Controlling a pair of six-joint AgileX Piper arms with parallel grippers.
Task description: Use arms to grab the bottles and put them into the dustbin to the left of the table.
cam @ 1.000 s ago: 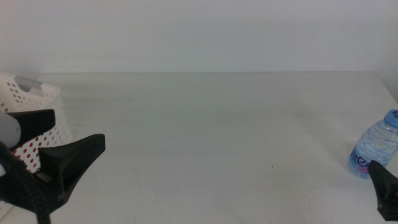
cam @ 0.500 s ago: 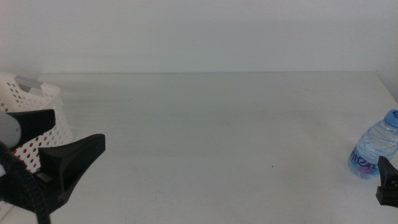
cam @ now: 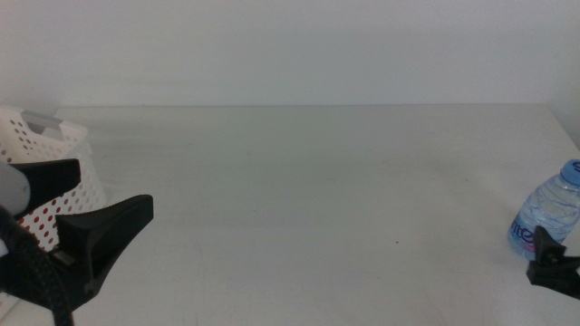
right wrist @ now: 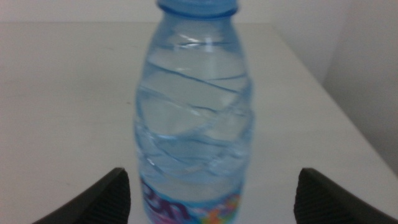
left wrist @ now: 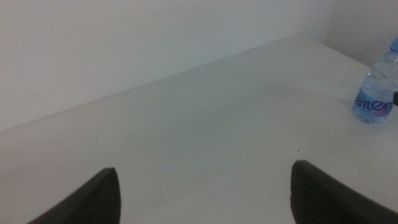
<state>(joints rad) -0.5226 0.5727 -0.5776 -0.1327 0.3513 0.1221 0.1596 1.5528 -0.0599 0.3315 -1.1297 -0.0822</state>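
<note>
A small clear water bottle (cam: 549, 215) with a blue cap stands upright near the table's right edge. It also shows in the left wrist view, far off, as the bottle (left wrist: 376, 93). My right gripper (cam: 551, 264) is open just in front of it, low at the right edge of the middle view. In the right wrist view the bottle (right wrist: 194, 118) fills the space ahead between the two spread jaws, untouched. My left gripper (cam: 86, 213) is open and empty at the left, beside the white perforated dustbin (cam: 50, 149). Something red shows through the dustbin's holes.
The white table (cam: 308, 199) runs back to a white wall. Its right edge lies close behind the water bottle. The dustbin stands at the table's left end, partly hidden by my left arm.
My right gripper has shifted at the lower right corner, ending closer under the water bottle. The left arm, dustbin and bottle have not moved.
</note>
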